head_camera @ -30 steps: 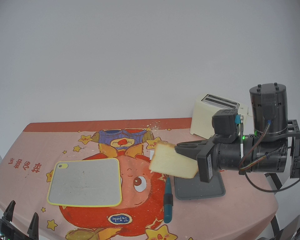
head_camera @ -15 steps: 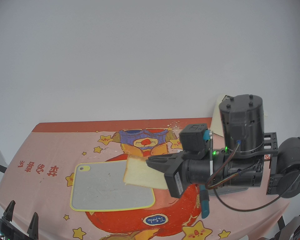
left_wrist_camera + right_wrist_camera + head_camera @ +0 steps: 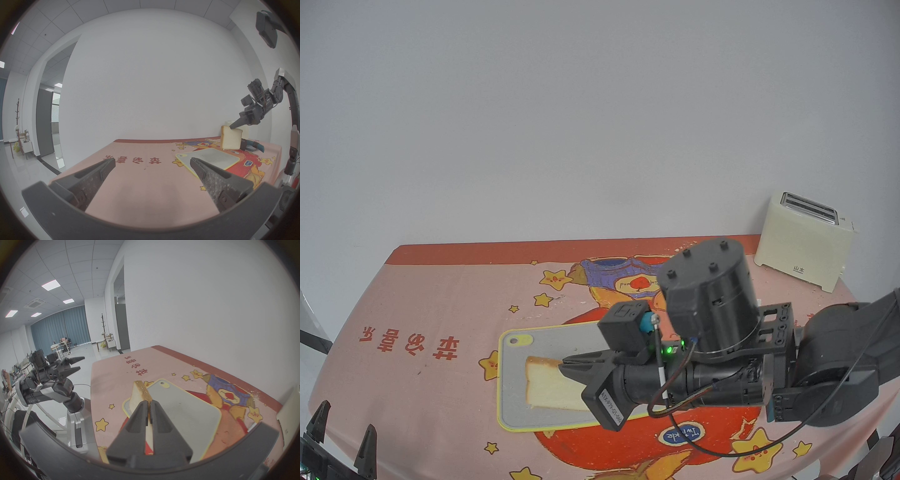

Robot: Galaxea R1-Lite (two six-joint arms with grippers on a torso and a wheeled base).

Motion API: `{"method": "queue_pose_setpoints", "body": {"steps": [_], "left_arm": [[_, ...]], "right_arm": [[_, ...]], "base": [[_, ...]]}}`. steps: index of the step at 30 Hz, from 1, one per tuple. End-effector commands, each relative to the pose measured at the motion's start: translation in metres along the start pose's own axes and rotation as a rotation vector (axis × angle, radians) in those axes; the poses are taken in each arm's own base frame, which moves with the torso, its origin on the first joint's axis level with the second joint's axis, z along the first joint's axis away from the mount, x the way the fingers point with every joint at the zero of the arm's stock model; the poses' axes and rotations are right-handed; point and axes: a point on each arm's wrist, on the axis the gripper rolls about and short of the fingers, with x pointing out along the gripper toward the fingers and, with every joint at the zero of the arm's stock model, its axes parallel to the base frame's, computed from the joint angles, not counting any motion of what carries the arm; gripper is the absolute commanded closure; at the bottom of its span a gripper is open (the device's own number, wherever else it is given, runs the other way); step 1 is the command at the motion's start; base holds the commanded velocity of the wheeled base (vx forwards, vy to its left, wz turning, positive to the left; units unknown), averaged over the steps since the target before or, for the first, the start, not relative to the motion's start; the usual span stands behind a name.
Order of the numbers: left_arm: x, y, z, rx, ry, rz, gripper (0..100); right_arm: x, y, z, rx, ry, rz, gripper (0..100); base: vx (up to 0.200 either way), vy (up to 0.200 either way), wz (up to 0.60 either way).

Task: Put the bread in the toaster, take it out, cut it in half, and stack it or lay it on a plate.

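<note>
Cartoon-printed cloth covers the worktop (image 3: pixel 425 300). Above it the right end effector (image 3: pixel 565 367) is clamped on one edge of the bread (image 3: pixel 550 387), held over the cutting board (image 3: pixel 550 331); the left end effector (image 3: pixel 153 160) gapes empty. The slice looks light, soft and crumbly, so it probably wants a gentle pinch near the crust.

White wall (image 3: pixel 550 94) — blue curtains (image 3: pixel 59 330), ceiling lights (image 3: pixel 51 284).

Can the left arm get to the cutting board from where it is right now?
Probably yes. The left gripper is open, with only bare tablecloth between it and the cutting board, though the right gripper and the bread occupy part of it.
</note>
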Motion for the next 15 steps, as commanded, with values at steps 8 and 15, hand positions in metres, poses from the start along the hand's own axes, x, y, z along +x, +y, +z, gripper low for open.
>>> {"method": "queue_pose_setpoints", "body": {"steps": [8, 15], "left_arm": [[0.001, 0.000, -0.005, 0.000, 0.017, 0.001, 0], [0.001, 0.000, -0.005, 0.000, 0.017, 0.001, 0]], "right_arm": [[0.013, -0.024, -0.024, -0.009, 0.072, 0.000, 100], [0.019, -0.028, -0.032, -0.014, 0.099, 0.020, 100]], "base": [[0.000, 0.000, 0.00], [0.000, 0.000, 0.00]]}}
